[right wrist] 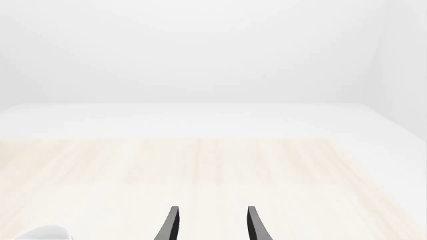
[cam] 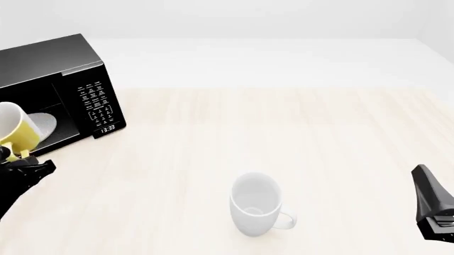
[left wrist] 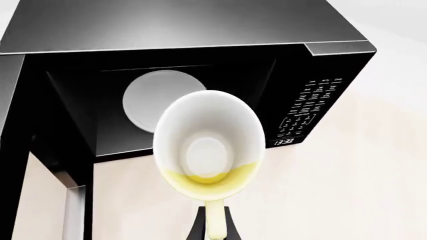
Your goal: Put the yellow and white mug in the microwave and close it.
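Observation:
The yellow and white mug (left wrist: 208, 142) hangs tipped in front of the microwave's (left wrist: 200, 30) open cavity, its white inside facing the wrist camera. My left gripper (left wrist: 215, 227) is shut on its yellow handle. Inside the cavity lies the round white turntable plate (left wrist: 143, 102). In the front view the mug (cam: 16, 130) sits at the far left, just before the microwave (cam: 64, 74), with the left gripper (cam: 10, 155) below it. My right gripper (right wrist: 212, 225) is open and holds nothing; it hovers near the table's front right (cam: 424, 178).
A larger all-white mug (cam: 255, 204) stands upright on the wooden table (cam: 284, 133), front centre, its handle to the right. The microwave's open door (left wrist: 75, 210) stands at one side of the cavity. The keypad and clock (cam: 99, 106) face forward.

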Motion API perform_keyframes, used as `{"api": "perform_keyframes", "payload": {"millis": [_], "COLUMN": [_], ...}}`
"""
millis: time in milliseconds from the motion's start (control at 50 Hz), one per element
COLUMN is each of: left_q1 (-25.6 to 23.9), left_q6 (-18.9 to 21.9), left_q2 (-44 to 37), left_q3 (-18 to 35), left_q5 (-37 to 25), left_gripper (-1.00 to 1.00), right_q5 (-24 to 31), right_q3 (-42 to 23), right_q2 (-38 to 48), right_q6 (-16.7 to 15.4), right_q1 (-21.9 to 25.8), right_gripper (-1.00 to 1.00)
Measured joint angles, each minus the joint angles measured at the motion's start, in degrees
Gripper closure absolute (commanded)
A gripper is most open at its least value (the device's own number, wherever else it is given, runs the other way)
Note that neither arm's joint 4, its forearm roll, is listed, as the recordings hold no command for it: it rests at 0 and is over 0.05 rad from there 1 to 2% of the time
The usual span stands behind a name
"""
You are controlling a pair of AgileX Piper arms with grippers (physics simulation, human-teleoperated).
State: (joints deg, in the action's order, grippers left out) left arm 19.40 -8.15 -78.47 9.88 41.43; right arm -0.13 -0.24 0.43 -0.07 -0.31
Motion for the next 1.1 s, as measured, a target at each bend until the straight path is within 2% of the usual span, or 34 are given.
{"api": "perform_keyframes", "payload": {"millis": [540,1100], "left_q1": [2.2,3.8], "left_q6": [-1.7,-2.7], "left_q2": [-13.3,-18.6], "left_q3": [8.6,13.2], "left_q5": [1.1,0.7], "left_gripper": [1.00,1.00], "right_q5": [0.0,0.0], "right_q3": [0.0,0.0], "right_q2": [0.0,0.0], "right_q6": [0.0,0.0], "right_q1": [0.0,0.0], "right_gripper": [-1.00,-1.00]}}
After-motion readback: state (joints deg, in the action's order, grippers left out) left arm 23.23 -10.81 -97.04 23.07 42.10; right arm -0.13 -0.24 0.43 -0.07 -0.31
